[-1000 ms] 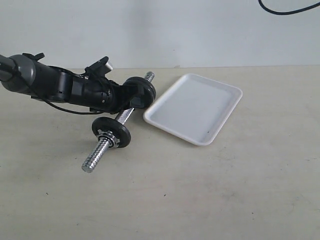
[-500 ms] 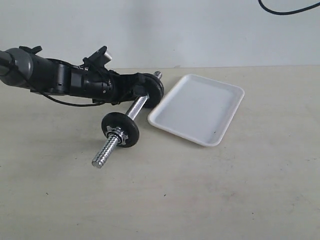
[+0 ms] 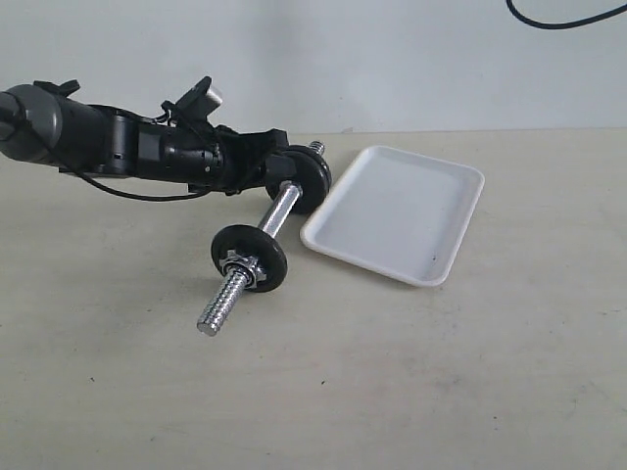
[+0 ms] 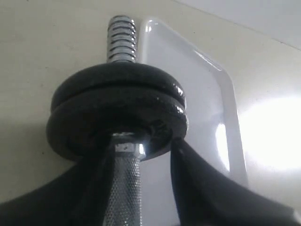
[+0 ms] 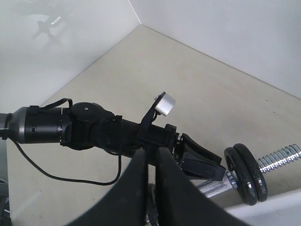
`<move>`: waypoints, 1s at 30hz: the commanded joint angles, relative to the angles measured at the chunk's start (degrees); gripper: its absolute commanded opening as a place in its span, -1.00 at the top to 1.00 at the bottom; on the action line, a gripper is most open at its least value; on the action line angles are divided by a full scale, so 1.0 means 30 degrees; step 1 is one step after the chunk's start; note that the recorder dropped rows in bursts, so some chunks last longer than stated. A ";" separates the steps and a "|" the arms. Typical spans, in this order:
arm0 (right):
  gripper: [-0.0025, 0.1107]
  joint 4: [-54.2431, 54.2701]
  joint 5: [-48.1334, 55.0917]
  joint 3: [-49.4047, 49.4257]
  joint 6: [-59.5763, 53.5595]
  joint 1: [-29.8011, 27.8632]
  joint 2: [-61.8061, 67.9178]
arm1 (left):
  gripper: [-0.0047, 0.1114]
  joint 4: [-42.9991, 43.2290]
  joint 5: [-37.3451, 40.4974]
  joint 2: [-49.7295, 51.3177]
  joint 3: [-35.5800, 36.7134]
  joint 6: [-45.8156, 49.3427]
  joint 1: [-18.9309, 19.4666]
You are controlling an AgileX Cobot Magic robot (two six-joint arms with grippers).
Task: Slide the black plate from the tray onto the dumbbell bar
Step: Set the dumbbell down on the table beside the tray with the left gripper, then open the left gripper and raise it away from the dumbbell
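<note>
The dumbbell bar (image 3: 279, 211) lies on the table, its far threaded end (image 4: 122, 37) beside the white tray (image 3: 402, 211). Two black discs sit stacked on that far end; the outer one is the black plate (image 4: 117, 77), and they show as a pair (image 3: 312, 179) just left of the tray. A third disc with the silver star nut (image 3: 252, 257) sits near the bar's near end. My left gripper (image 4: 141, 150) is open, straddling the knurled bar with its fingertips (image 4: 181, 153) against the inner disc. My right gripper (image 5: 151, 153) hangs shut and empty above the left arm (image 5: 94, 127).
The tray holds nothing and its left rim (image 4: 146, 28) touches or nearly touches the stacked discs. A thin black cable (image 3: 127, 191) loops under the left arm. Bare beige table lies in front and to the right. A pale wall closes the back.
The left gripper has pushed right, and the bar with its discs has slid right with it. The tray has been shoved to the right too.
</note>
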 commanded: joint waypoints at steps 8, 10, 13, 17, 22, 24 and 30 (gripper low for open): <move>0.92 -0.0015 0.0111 -0.0085 -0.0024 -0.0120 -0.0213 | 0.27 -0.0216 0.0553 -0.0099 -0.0035 0.0071 0.0233; 0.92 -0.0015 0.0111 -0.0085 -0.0024 -0.0120 -0.0213 | 0.27 -0.0216 0.0587 -0.0138 -0.0035 0.0071 0.0354; 0.92 -0.0090 0.0111 -0.0085 -0.0024 -0.0120 -0.0213 | 0.27 -0.0216 0.0710 -0.0356 -0.0035 0.0071 0.0697; 0.92 -0.0090 0.0111 -0.0085 -0.0024 -0.0120 -0.0213 | 0.27 -0.0216 0.1398 -0.0744 -0.0035 0.0071 0.1144; 0.92 -0.0086 0.0111 -0.0085 -0.0024 -0.0120 -0.0213 | 0.27 0.0553 0.2095 -0.1328 -0.0035 0.0071 0.1679; 0.92 -0.0086 0.0111 -0.0085 -0.0024 -0.0120 -0.0213 | 0.27 0.1048 0.2297 -0.1552 -0.0035 0.0071 0.1810; 0.92 -0.0086 0.0111 -0.0085 -0.0024 -0.0205 -0.0213 | 0.27 0.2011 0.3006 -0.2390 -0.0035 0.0071 0.2196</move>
